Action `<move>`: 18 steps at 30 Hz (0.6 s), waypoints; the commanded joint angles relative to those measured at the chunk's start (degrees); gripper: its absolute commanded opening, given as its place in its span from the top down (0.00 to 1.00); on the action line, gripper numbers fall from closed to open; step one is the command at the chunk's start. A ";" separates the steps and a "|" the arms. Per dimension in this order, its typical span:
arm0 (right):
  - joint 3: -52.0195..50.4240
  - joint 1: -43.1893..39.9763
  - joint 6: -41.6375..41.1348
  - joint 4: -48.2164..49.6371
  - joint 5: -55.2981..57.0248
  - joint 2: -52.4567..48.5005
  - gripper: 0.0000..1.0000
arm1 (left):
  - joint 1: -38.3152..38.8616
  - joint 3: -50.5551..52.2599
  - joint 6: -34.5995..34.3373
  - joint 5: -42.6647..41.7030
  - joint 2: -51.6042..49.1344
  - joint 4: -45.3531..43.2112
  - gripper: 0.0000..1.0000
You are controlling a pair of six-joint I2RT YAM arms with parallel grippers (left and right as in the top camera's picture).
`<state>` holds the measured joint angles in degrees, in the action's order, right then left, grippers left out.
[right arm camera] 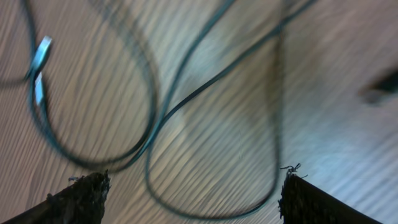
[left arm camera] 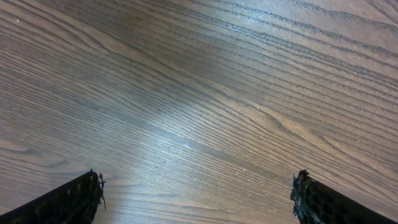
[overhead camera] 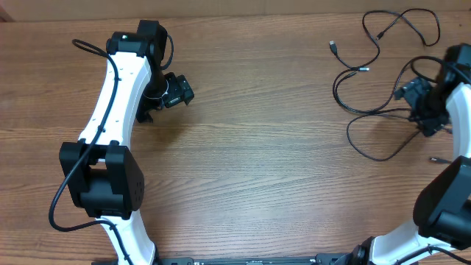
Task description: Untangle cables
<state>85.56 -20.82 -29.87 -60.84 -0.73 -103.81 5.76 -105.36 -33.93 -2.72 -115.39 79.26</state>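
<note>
Several thin black cables (overhead camera: 375, 112) lie as loose loops on the wooden table (overhead camera: 257, 169) at the far right, with a small silver-tipped plug (overhead camera: 333, 46) at the left end of one strand. My right gripper (overhead camera: 425, 114) hovers over the loops' right side. In the right wrist view it (right arm camera: 194, 180) is open, and a blurred cable loop (right arm camera: 186, 102) lies on the wood between and beyond the fingers, touching neither. A silver plug (right arm camera: 42, 56) shows at the upper left. My left gripper (overhead camera: 165, 94) is far off at the left; it (left arm camera: 198, 183) is open over bare wood.
The left arm (overhead camera: 110, 96) stretches along the table's left side, and the right arm's base (overhead camera: 449, 199) fills the lower right corner. Another small plug end (overhead camera: 439, 158) lies near the right arm. Thicker black wires run along both arms.
</note>
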 commanded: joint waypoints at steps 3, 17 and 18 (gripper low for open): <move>-2.95 4.66 3.58 2.67 -2.99 -0.07 0.12 | -0.07 -1.20 0.96 0.55 1.62 -0.07 0.00; -18.03 13.05 2.69 18.67 -1.92 -0.17 0.59 | -0.07 -1.20 0.96 0.55 1.62 -0.07 0.00; -18.51 13.64 2.69 19.47 -0.68 -0.20 0.61 | -0.07 -1.20 0.96 0.55 1.62 -0.07 0.01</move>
<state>68.66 -8.88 -27.44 -42.98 -2.98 -103.81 5.76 -105.36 -33.93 -2.72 -115.39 79.26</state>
